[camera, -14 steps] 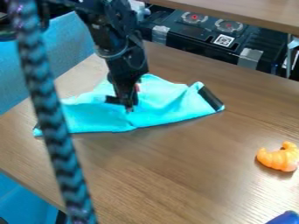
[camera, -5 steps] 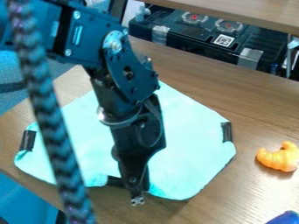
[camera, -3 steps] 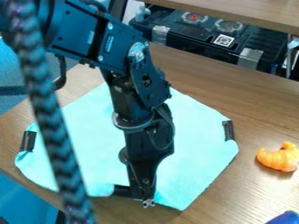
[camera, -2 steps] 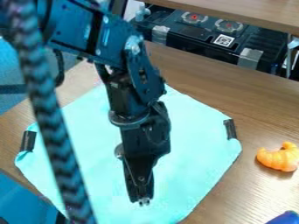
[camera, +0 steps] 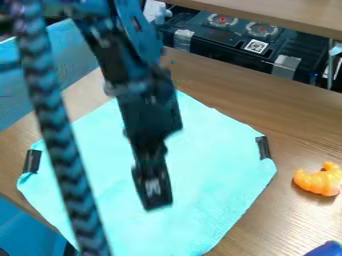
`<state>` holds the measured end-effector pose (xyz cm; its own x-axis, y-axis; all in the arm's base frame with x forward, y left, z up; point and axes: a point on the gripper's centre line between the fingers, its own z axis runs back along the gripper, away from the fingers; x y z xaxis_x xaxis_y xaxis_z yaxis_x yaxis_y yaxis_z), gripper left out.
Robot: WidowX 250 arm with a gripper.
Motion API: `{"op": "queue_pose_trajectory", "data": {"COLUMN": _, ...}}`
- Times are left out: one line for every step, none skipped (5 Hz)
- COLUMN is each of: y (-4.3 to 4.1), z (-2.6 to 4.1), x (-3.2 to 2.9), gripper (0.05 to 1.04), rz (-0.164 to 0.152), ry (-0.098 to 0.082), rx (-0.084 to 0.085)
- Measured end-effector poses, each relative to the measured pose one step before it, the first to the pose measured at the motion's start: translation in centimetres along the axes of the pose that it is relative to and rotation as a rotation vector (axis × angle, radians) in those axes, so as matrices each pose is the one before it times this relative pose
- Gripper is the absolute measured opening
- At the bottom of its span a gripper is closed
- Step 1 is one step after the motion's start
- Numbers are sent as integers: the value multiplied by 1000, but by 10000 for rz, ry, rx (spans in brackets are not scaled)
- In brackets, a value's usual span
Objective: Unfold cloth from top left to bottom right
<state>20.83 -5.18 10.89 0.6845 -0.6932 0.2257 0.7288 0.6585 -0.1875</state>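
Note:
My gripper [camera: 156, 204] hangs over the middle of the cloth, pointing down toward the near edge, blurred. The turquoise cloth [camera: 214, 160] lies spread nearly flat on the wooden table, its near end reaching the bottom of the view. Black tape marks its left and right corners, and both of these corners look slightly curled. The arm covers part of the cloth's upper middle.
An orange croissant-shaped toy [camera: 319, 179] lies on the table [camera: 280, 115] at the right. A blue object [camera: 325, 249] shows at the lower right corner. A braided cable [camera: 60, 135] crosses the left foreground. Black equipment [camera: 230, 42] stands beyond the far edge.
The cloth was folded at first; its near part now extends to the bottom of the view. The gripper moved down with the near flap, and has since come back up and away from it.

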Motion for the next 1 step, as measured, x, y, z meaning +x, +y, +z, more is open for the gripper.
{"op": "queue_pose_trajectory", "data": {"y": 2503, "z": 4120, "x": -1068, "gripper": 1000, "rz": 490, "ry": -697, "rx": 253}}
